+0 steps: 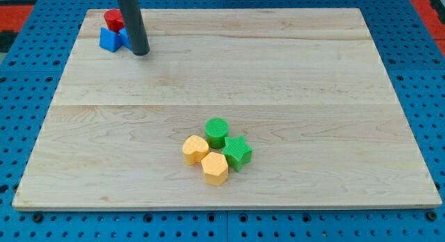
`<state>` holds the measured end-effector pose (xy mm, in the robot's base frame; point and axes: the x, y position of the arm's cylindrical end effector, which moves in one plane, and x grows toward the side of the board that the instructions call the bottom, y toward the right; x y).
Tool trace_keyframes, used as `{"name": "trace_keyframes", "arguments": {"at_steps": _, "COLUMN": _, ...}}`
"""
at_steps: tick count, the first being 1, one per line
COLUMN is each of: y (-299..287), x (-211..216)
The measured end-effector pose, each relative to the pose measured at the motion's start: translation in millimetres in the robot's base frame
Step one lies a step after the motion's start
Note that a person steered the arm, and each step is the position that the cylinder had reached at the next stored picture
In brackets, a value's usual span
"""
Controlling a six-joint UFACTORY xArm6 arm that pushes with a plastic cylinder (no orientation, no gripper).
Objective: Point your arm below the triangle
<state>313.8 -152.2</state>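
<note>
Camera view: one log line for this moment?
tip at top left, right of blue block | red block behind blue | green/yellow cluster untouched

pale, smooth-grained wooden board (278, 68) on a blue perforated table (417, 75); matt dark rod (132, 23); matt plastic-looking green cylinder (217, 131).

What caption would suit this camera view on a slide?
My tip rests beside the blue block and red block; four green and yellow blocks cluster below.
</note>
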Motion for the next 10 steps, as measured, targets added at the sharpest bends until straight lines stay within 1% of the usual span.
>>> {"name": "trace_keyframes", "arguments": {"at_steps": 7, "y": 12, "x": 1}}
{"name": "trace_keyframes", "arguments": {"at_steps": 8, "y": 13, "x": 3}}
{"name": "trace_keyframes", "arguments": {"at_steps": 10, "y": 13, "x": 23}}
